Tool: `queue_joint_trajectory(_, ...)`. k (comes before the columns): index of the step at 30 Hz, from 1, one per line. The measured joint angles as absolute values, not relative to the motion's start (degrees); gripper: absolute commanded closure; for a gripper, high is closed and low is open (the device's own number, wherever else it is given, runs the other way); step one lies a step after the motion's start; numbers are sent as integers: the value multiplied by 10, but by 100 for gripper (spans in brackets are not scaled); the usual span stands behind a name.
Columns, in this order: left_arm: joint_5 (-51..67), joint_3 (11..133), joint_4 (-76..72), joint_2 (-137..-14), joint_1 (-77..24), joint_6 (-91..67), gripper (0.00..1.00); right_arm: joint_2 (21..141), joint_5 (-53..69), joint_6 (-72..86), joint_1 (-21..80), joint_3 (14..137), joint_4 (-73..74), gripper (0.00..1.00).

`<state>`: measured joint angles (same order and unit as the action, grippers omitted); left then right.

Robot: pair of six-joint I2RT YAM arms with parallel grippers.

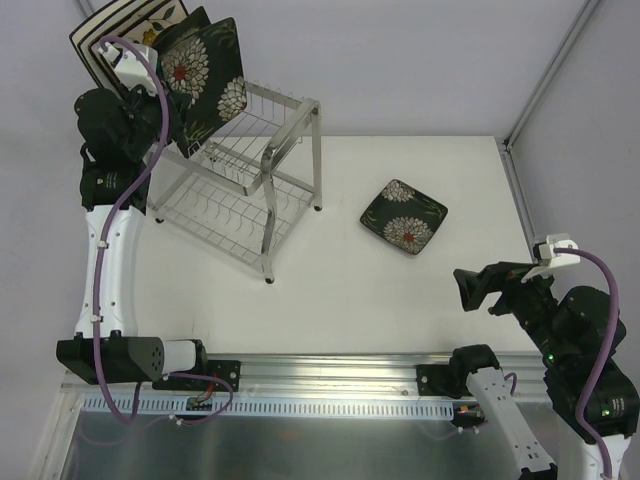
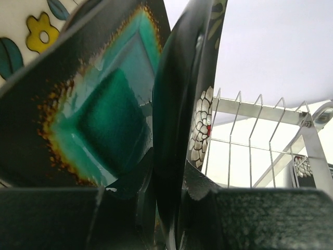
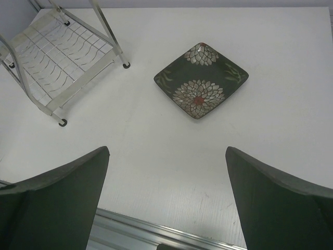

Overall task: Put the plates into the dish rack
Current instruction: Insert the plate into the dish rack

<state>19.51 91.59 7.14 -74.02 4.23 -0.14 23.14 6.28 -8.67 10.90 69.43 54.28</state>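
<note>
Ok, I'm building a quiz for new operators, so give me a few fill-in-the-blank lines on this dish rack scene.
1. The plate lying flat on the table is dark with ____ blooms.
2. The jaws of the right gripper stand ____.
3. The standing plates sit in the ____ tier of the dish rack.

Missing words: white; open; upper.

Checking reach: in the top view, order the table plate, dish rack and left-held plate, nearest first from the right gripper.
From the right gripper:
1. Table plate, just up-left on the table.
2. Dish rack, centre-left.
3. Left-held plate, far top-left over the rack.
</note>
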Motion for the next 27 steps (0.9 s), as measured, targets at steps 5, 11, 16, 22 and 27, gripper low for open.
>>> queue_joint_trajectory(5,199,877,35,-738,42,-5,100,232,62,-87,109,694,543,0)
queue_joint_trajectory(11,203,829,-21,-725,42,-6,100,232,62,-87,109,694,543,1)
queue_joint_trajectory(16,203,812,-41,-718,42,-10,100,232,62,-87,109,694,543,0)
queue_joint_trajectory(22,189,785,-58,-705,42,-32,100,234,62,-87,109,694,543,0)
queue_joint_trajectory(27,174,762,-74,-691,42,-53,100,236,63,-87,109,688,542,0)
